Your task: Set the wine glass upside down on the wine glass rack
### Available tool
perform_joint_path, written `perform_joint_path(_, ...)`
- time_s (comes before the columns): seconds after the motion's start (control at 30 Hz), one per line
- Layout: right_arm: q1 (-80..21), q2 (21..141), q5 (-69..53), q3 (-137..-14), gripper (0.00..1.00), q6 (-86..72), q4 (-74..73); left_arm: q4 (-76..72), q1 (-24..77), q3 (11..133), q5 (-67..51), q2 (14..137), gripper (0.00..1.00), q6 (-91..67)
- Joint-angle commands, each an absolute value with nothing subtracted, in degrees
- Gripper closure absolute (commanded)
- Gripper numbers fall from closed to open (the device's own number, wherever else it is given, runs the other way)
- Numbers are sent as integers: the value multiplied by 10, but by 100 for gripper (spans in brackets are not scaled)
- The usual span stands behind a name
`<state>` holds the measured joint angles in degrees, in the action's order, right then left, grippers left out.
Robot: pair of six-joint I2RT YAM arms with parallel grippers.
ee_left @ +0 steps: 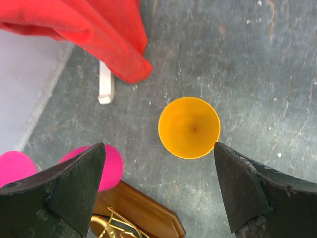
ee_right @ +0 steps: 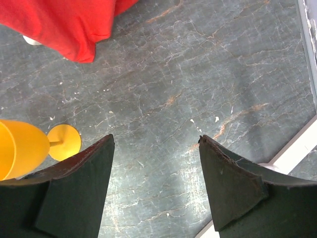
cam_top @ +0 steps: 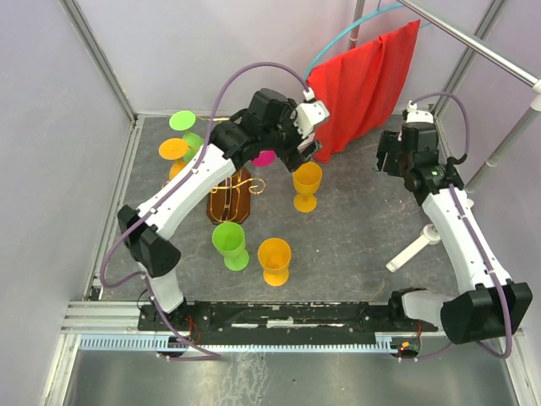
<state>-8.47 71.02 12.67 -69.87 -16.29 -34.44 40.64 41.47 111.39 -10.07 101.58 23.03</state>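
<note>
- I see a grey marbled worktop (cam_top: 355,245), with a red cloth (cam_top: 368,80) hanging behind.
- My left hand (ee_left: 159,148) gapes empty over the upright yellow wine glass (ee_left: 189,127), near the rack (ee_left: 148,214).
- The right wrist view shows my right hand (ee_right: 155,138) spread, empty.

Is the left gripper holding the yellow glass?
No, the left gripper hangs open above the yellow glass, which stands upright on the table, untouched.
</note>
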Motion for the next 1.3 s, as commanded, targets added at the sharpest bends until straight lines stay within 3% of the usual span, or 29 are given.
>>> perform_joint_path(0.0, -79, 670, 104, -691, 23, -171, -338, 453, 421, 1158, -65, 1060, 5, 244)
perform_joint_path(0.3, -79, 639, 101, -680, 23, -167, -338, 478, 422, 1221, -30, 1146, 4, 238)
perform_joint_path(1.0, -78, 639, 112, -679, 24, -153, -329, 487, 422, 1206, -19, 1205, 5, 238)
perform_joint_path(1.1, -78, 638, 113, -678, 24, -151, -327, 491, 422, 1207, -25, 1211, 13, 240)
perform_joint_path(1.27, -78, 636, 114, -676, 24, -148, -327, 501, 422, 1206, -34, 1218, 38, 239)
